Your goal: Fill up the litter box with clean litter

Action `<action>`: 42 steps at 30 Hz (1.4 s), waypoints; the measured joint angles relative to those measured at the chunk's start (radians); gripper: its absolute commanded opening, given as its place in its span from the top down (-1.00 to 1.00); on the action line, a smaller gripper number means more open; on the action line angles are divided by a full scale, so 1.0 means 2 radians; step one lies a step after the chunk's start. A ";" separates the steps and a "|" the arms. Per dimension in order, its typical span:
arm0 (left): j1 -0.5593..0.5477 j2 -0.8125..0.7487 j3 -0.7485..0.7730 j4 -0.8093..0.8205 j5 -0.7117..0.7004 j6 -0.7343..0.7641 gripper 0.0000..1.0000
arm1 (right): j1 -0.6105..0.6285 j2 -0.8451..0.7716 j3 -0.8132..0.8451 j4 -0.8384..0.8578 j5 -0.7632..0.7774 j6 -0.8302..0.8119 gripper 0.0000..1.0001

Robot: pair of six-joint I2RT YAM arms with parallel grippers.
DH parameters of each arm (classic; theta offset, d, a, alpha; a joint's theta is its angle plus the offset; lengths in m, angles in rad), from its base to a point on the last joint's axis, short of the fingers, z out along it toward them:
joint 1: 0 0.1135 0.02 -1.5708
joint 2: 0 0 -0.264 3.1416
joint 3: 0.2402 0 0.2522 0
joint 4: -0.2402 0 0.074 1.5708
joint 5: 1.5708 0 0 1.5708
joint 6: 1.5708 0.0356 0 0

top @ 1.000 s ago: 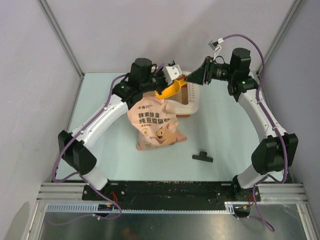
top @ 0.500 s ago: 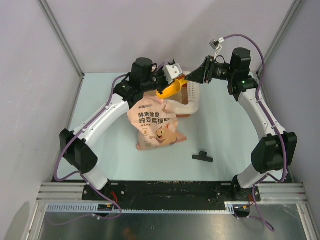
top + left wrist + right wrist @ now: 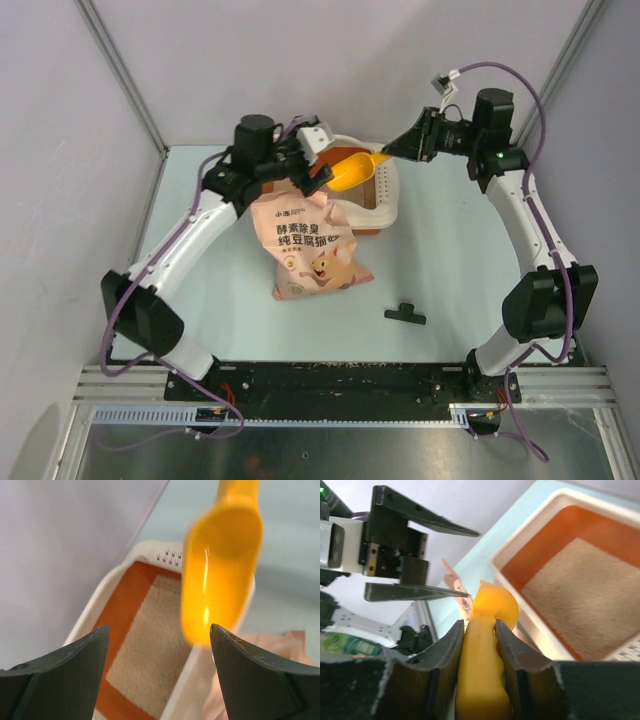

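Observation:
The cream litter box (image 3: 388, 196) stands at the back of the table, with pale beige clean litter (image 3: 150, 647) over part of its orange floor (image 3: 580, 587). A yellow scoop (image 3: 356, 170) hangs tilted over the box's left rim, and its bowl (image 3: 222, 575) looks empty. My right gripper (image 3: 393, 152) is shut on the scoop's handle (image 3: 481, 680). To the scoop's left, my left gripper (image 3: 312, 165) stands open with nothing between its fingers (image 3: 75, 660). In the right wrist view, the left gripper (image 3: 472, 564) shows wide apart.
A pink printed bag (image 3: 310, 245) stands against the box's near left side, under the left gripper. A small black clip (image 3: 405, 313) lies on the table in front. Grey walls close in at the back and sides.
The left gripper has opened, let go of the scoop and drawn back to the left. The right gripper has closed on the handle and now carries the scoop alone.

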 measured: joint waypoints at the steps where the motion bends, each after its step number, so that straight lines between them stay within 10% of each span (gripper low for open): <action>1: 0.009 -0.011 -0.009 -0.007 0.007 -0.001 -0.73 | -0.008 0.000 0.012 -0.019 0.008 -0.014 1.00; 19: 0.072 -0.032 -0.034 -0.195 0.085 0.045 -0.48 | 0.032 0.045 0.142 -0.284 0.116 -0.166 1.00; 26: 0.072 -0.031 -0.034 -0.232 0.088 0.079 0.10 | 0.038 0.046 0.146 -0.305 0.129 -0.151 1.00; 31: 0.072 -0.031 -0.034 -0.245 0.094 0.114 0.94 | 0.043 0.060 0.174 -0.314 0.129 -0.135 1.00; 42: 0.073 -0.041 -0.034 -0.259 0.108 0.108 1.00 | 0.073 0.062 0.178 -0.351 0.147 -0.131 1.00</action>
